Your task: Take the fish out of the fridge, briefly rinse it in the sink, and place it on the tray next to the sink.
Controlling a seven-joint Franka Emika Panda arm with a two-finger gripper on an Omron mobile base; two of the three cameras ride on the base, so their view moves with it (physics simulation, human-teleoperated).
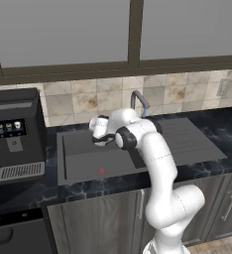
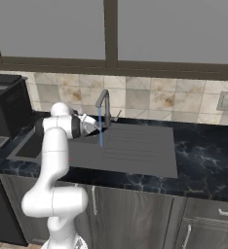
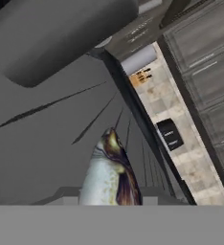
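You have the fish [image 3: 110,172] in the gripper [image 3: 111,203]: in the hand view its pale, brown-streaked body rises straight up from between the fingers at the bottom of the picture, with its pointed end furthest from them. The fingers themselves are hidden behind the fish and the lower edge of that view, so you cannot see the pads against it, but the jaws are clenched and the fish sits right in their line, so read it as a grip on the fish.

From the left base view you see the gripper [image 1: 104,140] hanging low over the sink [image 1: 83,158], inside the back part of the basin, with the arm bent down over the front rim. The small red drain mark lies nearer the front, apart from the hand. The fish is too small and too hidden by the wrist to pick out there.

From the right base view the gripper [image 2: 91,127] sits just left of the faucet [image 2: 104,104], and a thin blue stream of water [image 2: 101,131] falls beside it onto the grey surface. The coffee machine [image 1: 16,134] stands on the counter left of the sink.
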